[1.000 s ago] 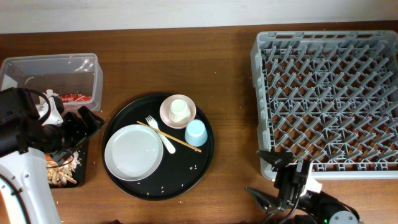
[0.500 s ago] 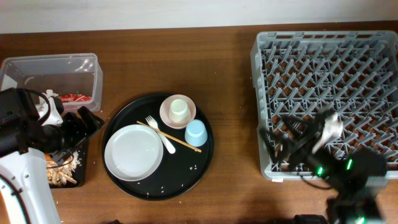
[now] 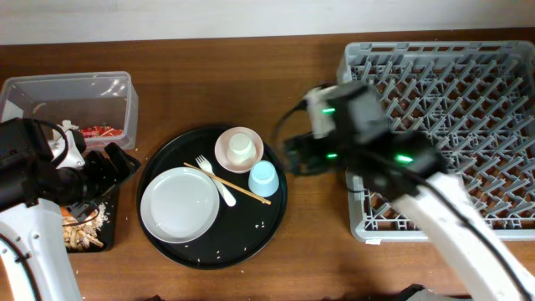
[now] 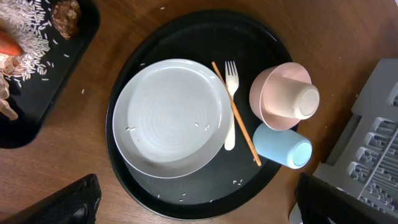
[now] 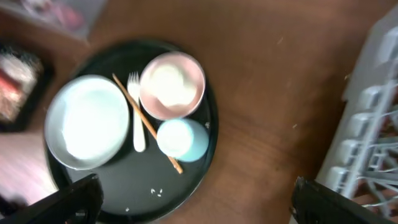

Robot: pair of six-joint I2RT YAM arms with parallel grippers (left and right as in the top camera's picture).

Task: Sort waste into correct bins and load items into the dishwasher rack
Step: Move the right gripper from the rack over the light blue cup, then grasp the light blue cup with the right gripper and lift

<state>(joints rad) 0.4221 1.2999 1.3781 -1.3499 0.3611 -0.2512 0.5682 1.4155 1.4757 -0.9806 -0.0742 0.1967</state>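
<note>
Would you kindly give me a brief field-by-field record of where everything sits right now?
round black tray: plate, fork, chopsticks, light blue cup, bowl with small white cup in it
clear tub: red wrapper
black rectangular tray: rice, brown scraps, carrot
rack: right of the round tray
left gripper: open, holding nothing
right gripper: open, holding nothing

Brown wooden desk. Directly on it: clear tub far left, shallow black tray alongside, round black tray centre, grey rack right.
</note>
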